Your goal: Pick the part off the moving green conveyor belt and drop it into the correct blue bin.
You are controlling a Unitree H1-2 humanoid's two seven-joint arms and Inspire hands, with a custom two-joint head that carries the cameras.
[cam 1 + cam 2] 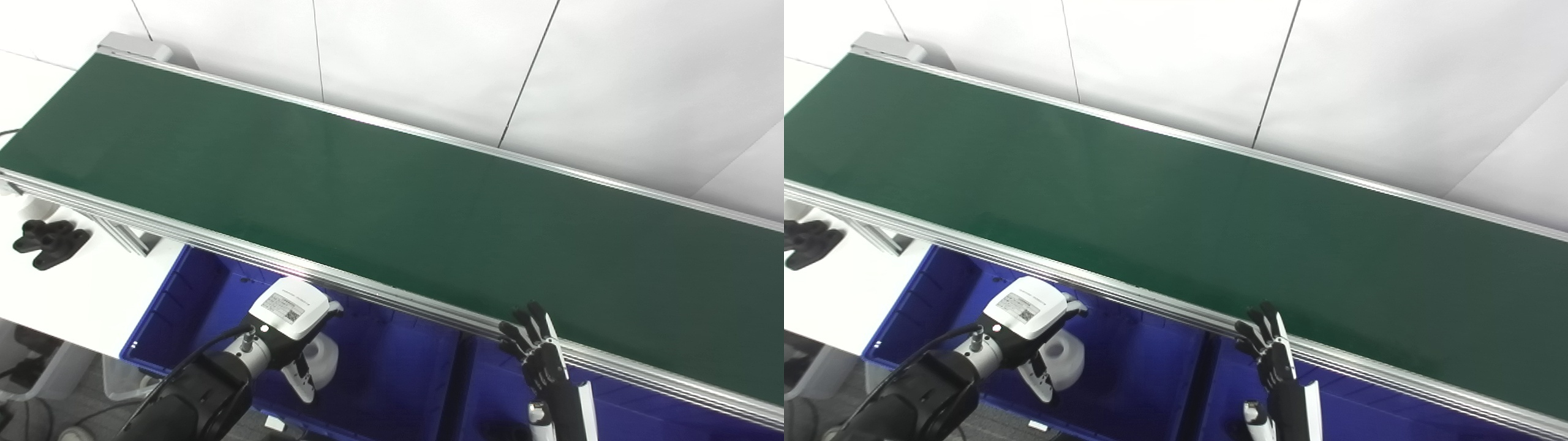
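Blue plastic is filling the nearest strip of the scene: two bins are sitting side by side under the belt's near rail, the left blue bin (184, 306) and the right blue bin (618, 410). The left hand (294, 334) is hanging over the left one and is opening over a white part (321, 358), which is showing just below the palm and inside the bin. The fingers are opening, so the part is being let go rather than held, though the palm is hiding most of the contact. The right hand (536, 346) is standing upright against the belt's near aluminium rail (380, 294) with its fingers apart and straight, holding nothing.

Beyond the rail, the green conveyor belt (367, 190) is running bare; no part is riding on it in either view. Off to the far left, one black object (46, 242) is lying on the white table (92, 294).

By judgement, little risk is sitting in the release: the part is well inside the bin's walls, so opening the fingers from here should be leaving it in the bin. Whether this is the correct bin cannot be told. The waiting right hand is also nearly touching the moving belt's edge.

Counts: two hands, two bins, one white part, one belt.
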